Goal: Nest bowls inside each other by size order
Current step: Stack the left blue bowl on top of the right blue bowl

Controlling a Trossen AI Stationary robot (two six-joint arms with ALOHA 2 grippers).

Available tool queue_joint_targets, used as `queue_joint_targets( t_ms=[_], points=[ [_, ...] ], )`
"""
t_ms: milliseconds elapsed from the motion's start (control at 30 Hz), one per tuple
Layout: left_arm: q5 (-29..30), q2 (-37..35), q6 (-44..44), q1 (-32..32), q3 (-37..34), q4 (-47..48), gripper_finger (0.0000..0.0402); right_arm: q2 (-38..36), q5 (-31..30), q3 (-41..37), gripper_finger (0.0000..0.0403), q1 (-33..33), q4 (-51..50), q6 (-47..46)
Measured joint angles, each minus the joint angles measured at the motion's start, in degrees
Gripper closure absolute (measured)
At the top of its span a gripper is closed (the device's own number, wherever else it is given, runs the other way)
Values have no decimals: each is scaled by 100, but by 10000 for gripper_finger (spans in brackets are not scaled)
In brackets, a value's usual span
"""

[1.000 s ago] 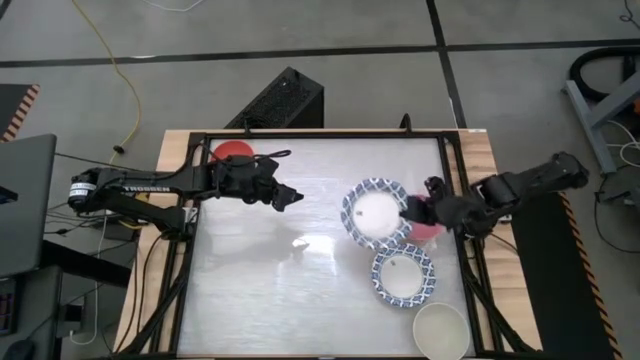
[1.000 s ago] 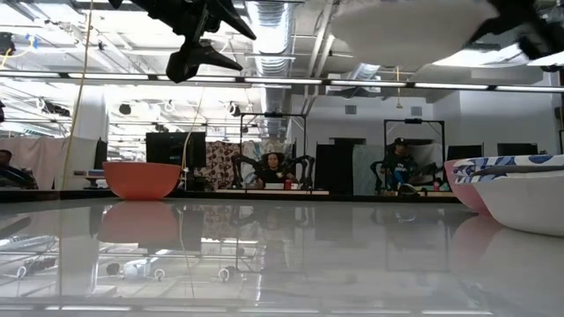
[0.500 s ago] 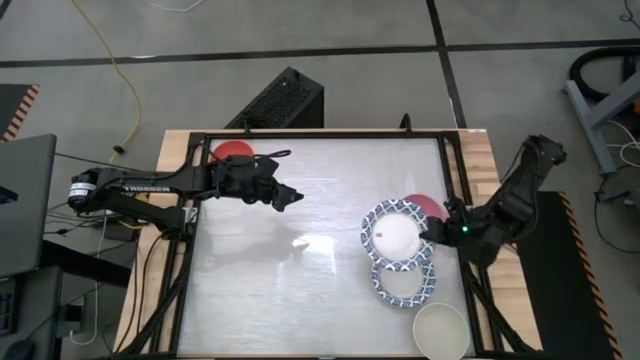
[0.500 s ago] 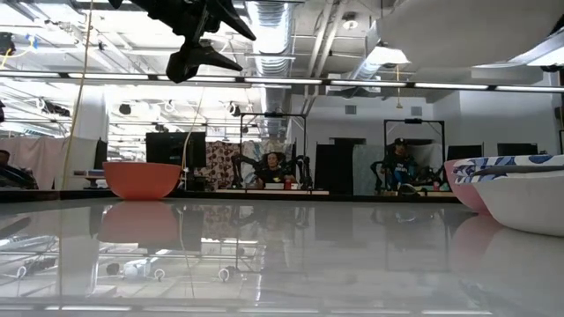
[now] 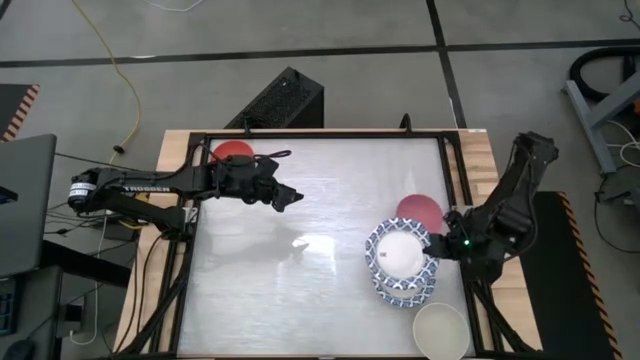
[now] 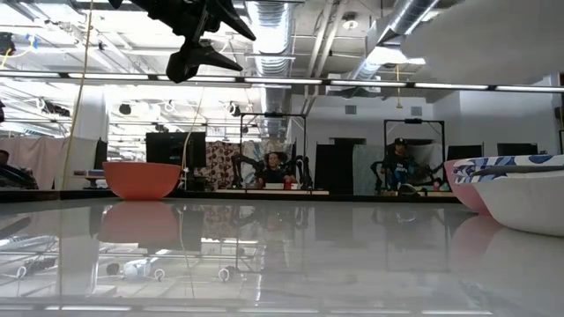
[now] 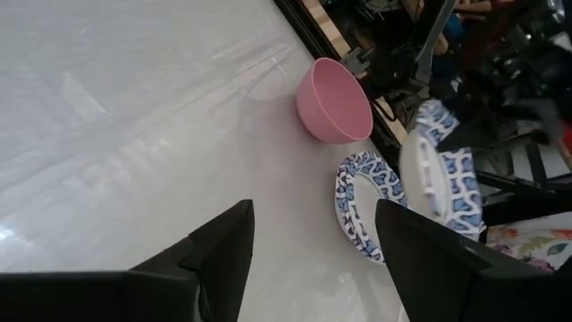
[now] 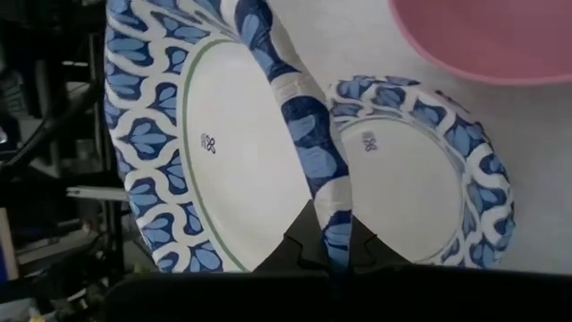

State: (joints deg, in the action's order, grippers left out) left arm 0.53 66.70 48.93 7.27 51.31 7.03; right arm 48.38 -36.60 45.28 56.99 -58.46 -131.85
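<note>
My right gripper (image 5: 446, 243) is shut on a white bowl with a blue patterned rim (image 5: 400, 252), held in the air above a second blue-rimmed bowl (image 5: 405, 287) that rests on the table near the right edge. The held bowl fills the right wrist view (image 8: 214, 143), with the lower bowl behind it (image 8: 420, 179). A pink bowl (image 5: 418, 211) stands just beyond them. A plain cream bowl (image 5: 441, 330) stands at the near right corner. A red bowl (image 5: 234, 152) stands at the far left. My left gripper (image 5: 291, 196) is open and empty, hovering above the table's left half. My right gripper pinches the held bowl's rim (image 8: 332, 215) on the side facing the table's right edge, with the rim running between the two fingers. The fingers come from the table's right side. The bowl is lifted clear and tilted (image 7: 429, 170), over the lower bowl.
A dark frame (image 5: 455, 180) runs around the glossy white table top. The middle of the table (image 5: 300, 270) is bare. In the low view the red bowl (image 6: 141, 179) stands at the left and the cream bowl (image 6: 529, 202) close at the right. People sit in the room behind.
My right gripper has carried the blue-rimmed bowl toward the table's near edge and a little to the right, from beside the pink bowl to above the second blue-rimmed bowl. The pink bowl now shows more fully. The gripper has stayed shut on the rim.
</note>
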Motion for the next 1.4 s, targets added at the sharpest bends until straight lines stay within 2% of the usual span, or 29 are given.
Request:
queue_joint_targets(
  t_ms=[333, 667, 833, 1400],
  points=[
    [-10, 0, 35, 0, 2, 0, 178, -7, 256, -605, 398, 59, 592, -103],
    [14, 0, 37, 0, 2, 0, 178, 46, 651, -616, 396, 228, 341, -177],
    [24, 0, 37, 0, 2, 0, 178, 83, 1072, -616, 396, 166, 184, -227],
    [303, -2, 37, 0, 2, -2, 182, 618, 1291, -614, 395, 164, 505, -164]
  ],
)
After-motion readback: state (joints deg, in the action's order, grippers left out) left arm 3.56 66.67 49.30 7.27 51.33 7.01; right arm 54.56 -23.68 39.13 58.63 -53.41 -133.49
